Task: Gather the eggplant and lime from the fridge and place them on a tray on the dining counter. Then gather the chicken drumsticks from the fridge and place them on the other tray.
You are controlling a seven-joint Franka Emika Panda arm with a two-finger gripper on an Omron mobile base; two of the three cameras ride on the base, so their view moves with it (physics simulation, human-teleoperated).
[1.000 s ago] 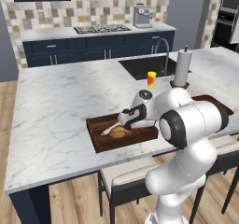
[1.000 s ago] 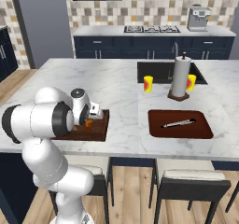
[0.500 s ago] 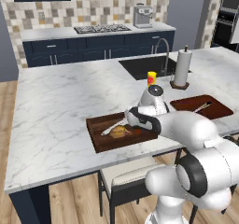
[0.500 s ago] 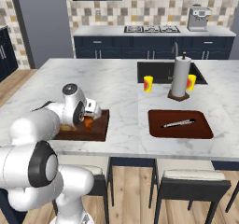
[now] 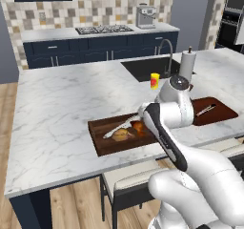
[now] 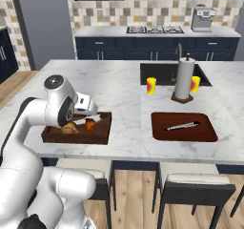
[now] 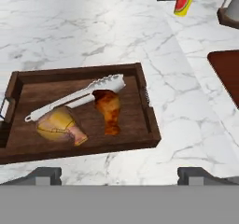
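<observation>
Two chicken drumsticks lie in a dark wooden tray (image 7: 147, 104) on the marble dining counter: a pale one (image 7: 59, 125) and a browned one (image 7: 109, 111). Silver tongs (image 7: 77, 98) rest in the tray beside them. My gripper (image 7: 120, 174) hovers above the tray's near edge, open, with nothing between its fingertips (image 7: 44, 174). In the right base view the hand (image 6: 89, 114) hangs just over the same tray (image 6: 50, 136). A second, reddish-brown tray (image 6: 162, 130) to the right holds a silver utensil. The eggplant, lime and fridge are out of view.
A paper towel holder (image 6: 183, 80) stands behind the reddish tray, with a yellow cup (image 6: 151, 85) on its left and another (image 6: 194, 83) on its right. The sink (image 6: 164, 75) lies beyond them. Stools (image 6: 195, 182) are tucked under the counter's front edge.
The jaws have opened a little wider. The hand has drawn back and up from the wooden tray, and the browned drumstick lies in the tray beside the tongs.
</observation>
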